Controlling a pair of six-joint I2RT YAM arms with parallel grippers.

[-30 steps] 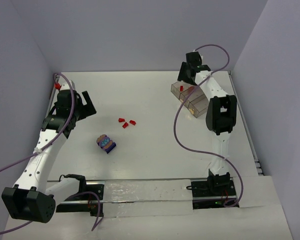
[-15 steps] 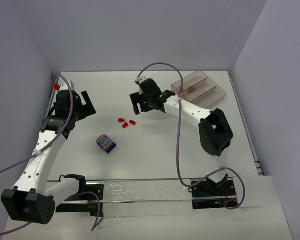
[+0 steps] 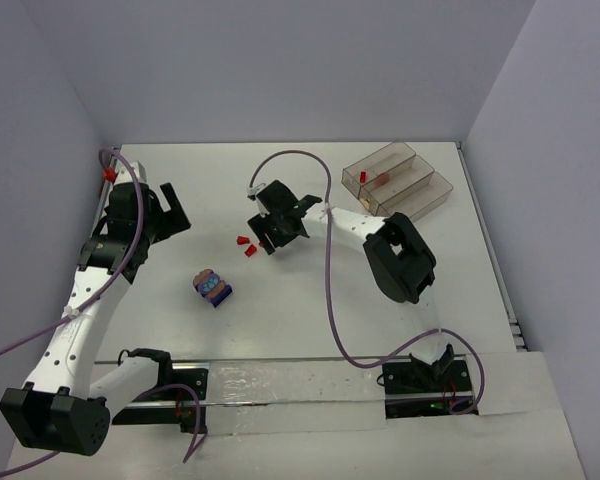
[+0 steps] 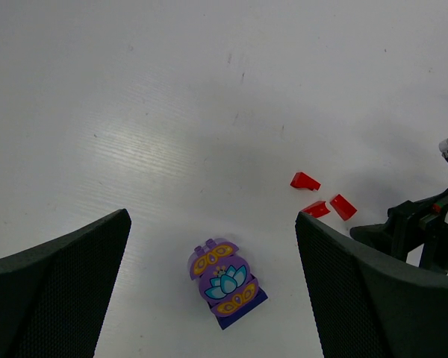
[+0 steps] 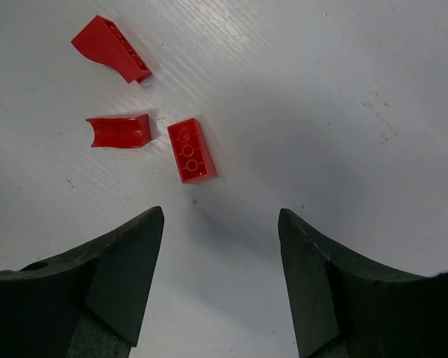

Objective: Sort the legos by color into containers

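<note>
Three red legos (image 5: 191,150) lie loose on the white table, just ahead of my open right gripper (image 5: 220,216). In the top view the right gripper (image 3: 263,240) hangs over them (image 3: 243,240), hiding one. The purple/blue clump (image 4: 225,282) with a flower print lies below and between the jaws of my open, empty left gripper (image 4: 213,220). In the top view the clump (image 3: 212,287) is well in front of the left gripper (image 3: 178,208). The clear three-compartment tray (image 3: 398,180) stands at the back right with small red bits (image 3: 384,180) in it.
Grey walls close in the table on the left, back and right. A purple cable loops from each arm over the table. A red clip (image 3: 110,173) sits on the left arm's cable near the back left corner.
My right arm has swung left from the tray to the loose red legos mid-table. The left arm has barely moved. The legos on the table lie where they were.
</note>
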